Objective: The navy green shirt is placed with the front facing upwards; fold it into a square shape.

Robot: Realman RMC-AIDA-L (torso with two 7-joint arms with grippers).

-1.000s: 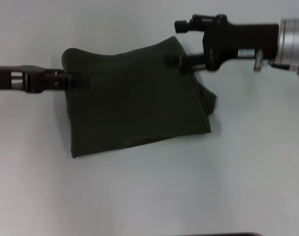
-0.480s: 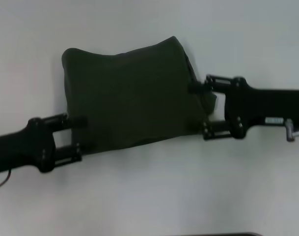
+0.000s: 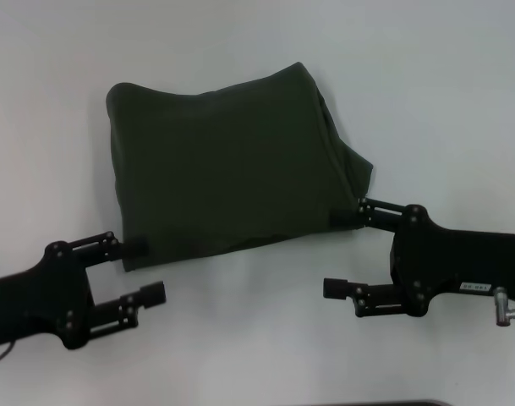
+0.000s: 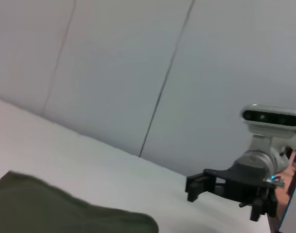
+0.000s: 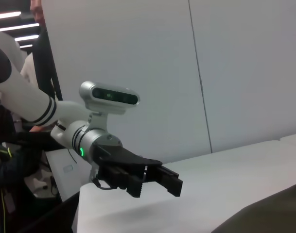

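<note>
Olive shirt [image 3: 223, 169] folded; head view alone shows both pincers open.

Folded shirt [image 3: 223, 182] hides its lettering; both arms cut off at frame edges.

A plain white desk [image 3: 257, 338] fills the scene. One thing lies directly on it: a dark olive-green shirt [image 3: 223, 182], folded into a rough rectangle, slightly left of centre toward the far side, with a loose flap at its right edge.
</note>
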